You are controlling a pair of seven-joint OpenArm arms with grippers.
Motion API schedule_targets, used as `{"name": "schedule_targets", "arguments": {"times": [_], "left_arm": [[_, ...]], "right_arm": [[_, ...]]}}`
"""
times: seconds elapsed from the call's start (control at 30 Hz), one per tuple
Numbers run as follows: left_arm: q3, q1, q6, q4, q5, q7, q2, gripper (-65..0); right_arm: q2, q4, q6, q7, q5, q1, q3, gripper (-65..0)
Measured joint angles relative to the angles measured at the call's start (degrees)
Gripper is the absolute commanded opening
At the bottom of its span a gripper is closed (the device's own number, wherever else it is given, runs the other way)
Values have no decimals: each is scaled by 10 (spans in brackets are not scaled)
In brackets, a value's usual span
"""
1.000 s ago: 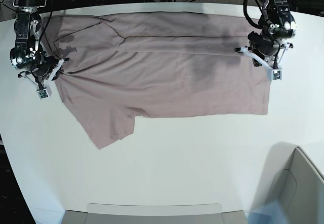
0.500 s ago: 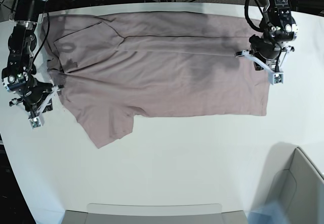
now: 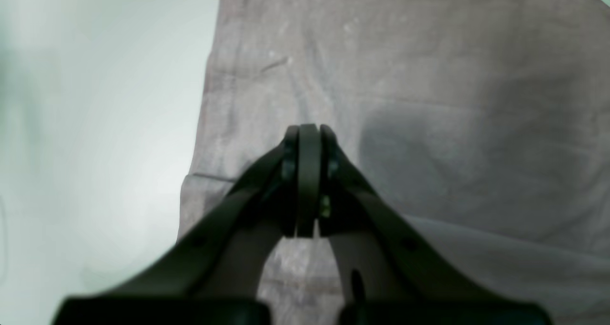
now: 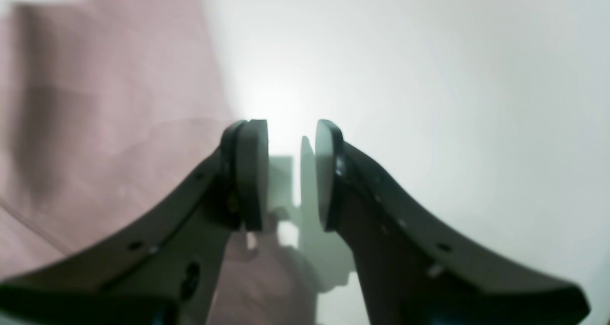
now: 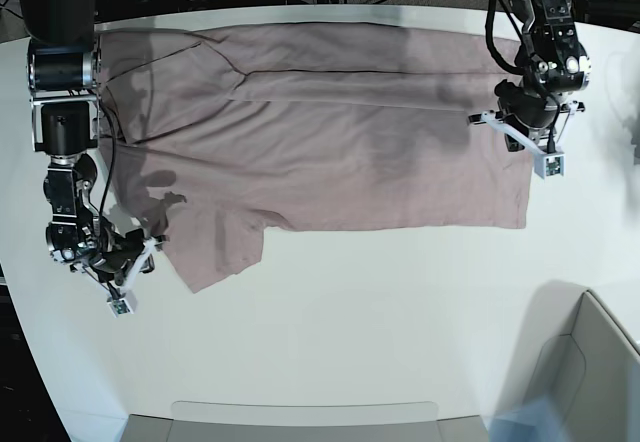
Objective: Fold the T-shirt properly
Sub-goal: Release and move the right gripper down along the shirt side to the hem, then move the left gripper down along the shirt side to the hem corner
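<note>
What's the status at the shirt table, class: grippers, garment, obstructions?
Left gripper shut, empty, over the T-shirt. Right gripper open, empty, beside the sleeve edge. Shirt spread flat on the table, one long fold along the far side. Nothing in the way.

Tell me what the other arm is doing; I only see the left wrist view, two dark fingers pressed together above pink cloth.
Observer: The right gripper sits at the base view's left, beside the T-shirt's lower sleeve.
Operator: Is it pinching the sleeve?
Observer: No. In the right wrist view its fingers stand apart, with only white table between them.
Operator: Is the whole shirt lying flat?
Observer: The base view shows it spread out, with a long fold line running along its far side.
</note>
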Motion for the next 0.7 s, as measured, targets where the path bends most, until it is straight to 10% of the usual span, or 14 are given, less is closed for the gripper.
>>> {"name": "schedule_targets", "arguments": {"times": [0.7], "left_arm": [[0,-20,-2,-15,0,2,0,-650]], "right_arm": [[-7,-28,-2,57,-2,-5,20,-475]]}}
